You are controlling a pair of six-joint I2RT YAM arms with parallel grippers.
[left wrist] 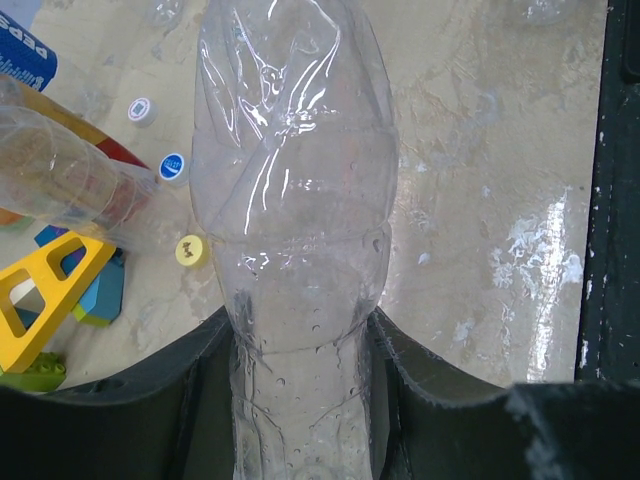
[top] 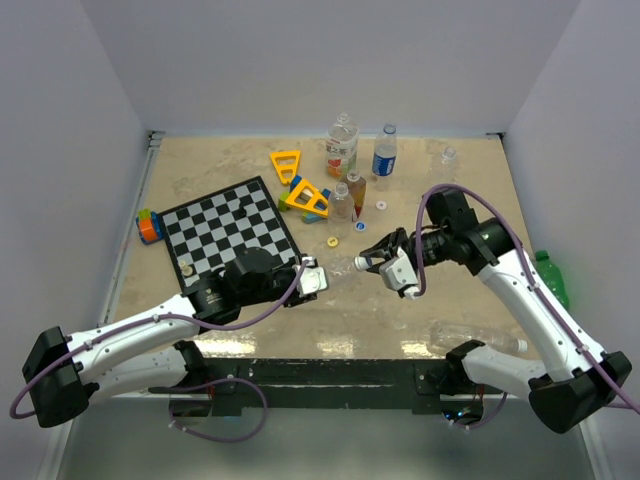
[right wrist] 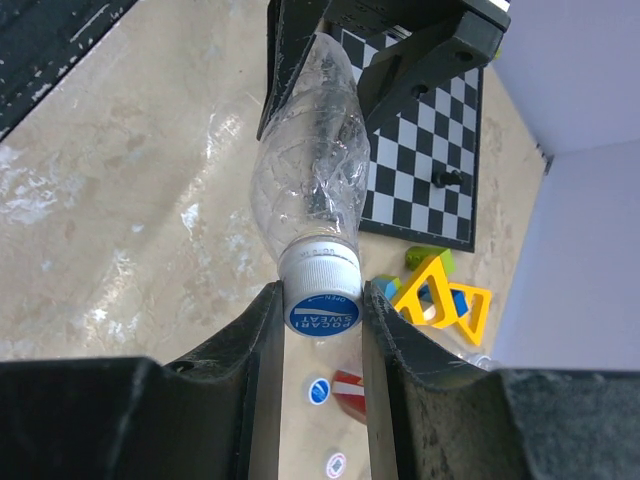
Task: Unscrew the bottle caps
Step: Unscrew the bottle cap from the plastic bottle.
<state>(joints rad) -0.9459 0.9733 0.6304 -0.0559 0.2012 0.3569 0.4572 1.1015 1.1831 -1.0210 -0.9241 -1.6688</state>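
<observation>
A clear unlabelled bottle (right wrist: 310,170) is held tilted, cap end higher, between my two grippers above the table. It also shows in the left wrist view (left wrist: 290,200). My left gripper (left wrist: 300,400) is shut on its lower body, seen from above in the top view (top: 312,276). My right gripper (right wrist: 322,312) is shut on its white cap with a blue top (right wrist: 322,290), seen in the top view (top: 372,262). Loose caps lie on the table: yellow (top: 332,241), blue (top: 361,225) and white (top: 381,207).
Bottles stand at the back: orange-labelled (top: 342,148), blue-labelled (top: 385,153), two small ones (top: 350,195). A green bottle (top: 552,278) lies at the right edge, a clear one (top: 485,340) near my right base. Checkerboard (top: 230,228) and yellow triangle frames (top: 312,200) lie left.
</observation>
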